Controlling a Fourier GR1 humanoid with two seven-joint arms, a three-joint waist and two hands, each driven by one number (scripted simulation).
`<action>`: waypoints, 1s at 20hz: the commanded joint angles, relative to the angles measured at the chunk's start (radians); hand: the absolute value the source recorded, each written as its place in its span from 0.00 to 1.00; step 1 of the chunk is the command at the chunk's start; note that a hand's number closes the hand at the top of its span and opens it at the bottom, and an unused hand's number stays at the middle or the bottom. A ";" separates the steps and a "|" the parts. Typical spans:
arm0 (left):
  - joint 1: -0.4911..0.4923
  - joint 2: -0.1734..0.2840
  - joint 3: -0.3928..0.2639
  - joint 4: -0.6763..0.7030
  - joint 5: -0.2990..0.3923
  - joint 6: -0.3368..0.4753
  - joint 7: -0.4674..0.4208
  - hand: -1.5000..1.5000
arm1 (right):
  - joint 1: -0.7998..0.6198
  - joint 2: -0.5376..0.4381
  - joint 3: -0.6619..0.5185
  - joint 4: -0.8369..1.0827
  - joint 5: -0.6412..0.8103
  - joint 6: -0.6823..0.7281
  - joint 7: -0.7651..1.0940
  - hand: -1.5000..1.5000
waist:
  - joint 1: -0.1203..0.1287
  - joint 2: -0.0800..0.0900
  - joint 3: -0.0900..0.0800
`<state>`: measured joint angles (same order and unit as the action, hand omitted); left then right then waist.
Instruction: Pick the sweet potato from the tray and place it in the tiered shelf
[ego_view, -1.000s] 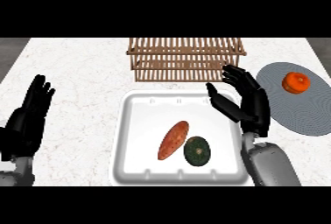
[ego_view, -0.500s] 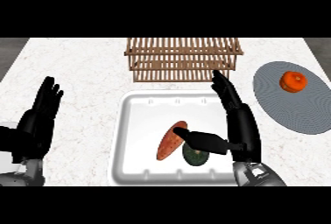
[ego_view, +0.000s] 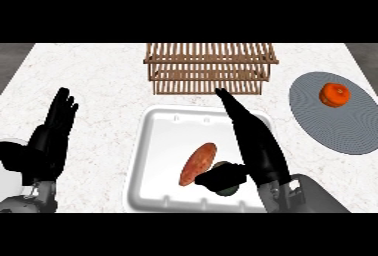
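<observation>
My right hand (ego_view: 255, 145) hangs over the white tray (ego_view: 166, 125), fingers straight toward twelve o'clock, thumb out toward the sweet potato (ego_view: 198, 163), grasping nothing yet. The sweet potato lies in the tray's middle, its long axis running from one o'clock to seven o'clock, with a dark round vegetable (ego_view: 227, 189) at its four o'clock. I judge the grasp should close across the narrow width, clear of that neighbour. The tiered shelf (ego_view: 209, 67) waits at twelve. My left hand (ego_view: 50, 137) rests open at nine.

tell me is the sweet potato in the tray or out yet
In: the sweet potato lies on the white tray floor, beside the right hand.
</observation>
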<state>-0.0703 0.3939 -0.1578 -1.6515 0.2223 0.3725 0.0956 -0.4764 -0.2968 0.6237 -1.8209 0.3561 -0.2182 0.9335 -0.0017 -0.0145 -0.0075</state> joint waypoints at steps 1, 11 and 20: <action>0.026 -0.008 -0.007 -0.008 0.001 -0.011 -0.015 0.50 | -0.149 -0.010 0.047 0.026 0.071 0.161 0.286 0.00 | 0.014 0.002 0.001; 0.004 -0.012 0.011 0.019 -0.010 -0.024 -0.035 0.50 | -0.291 0.226 0.130 0.283 0.162 0.281 0.510 0.00 | 0.012 0.010 0.004; -0.030 -0.002 0.046 0.021 0.005 -0.023 0.023 0.50 | -0.257 0.250 0.119 0.388 0.198 0.391 0.553 0.00 | -0.014 0.006 0.005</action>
<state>-0.0792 0.3808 -0.1350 -1.6438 0.2185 0.3574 0.1021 -0.7217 -0.0802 0.7489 -1.4594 0.5336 0.0693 1.2421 -0.0052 -0.0077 -0.0030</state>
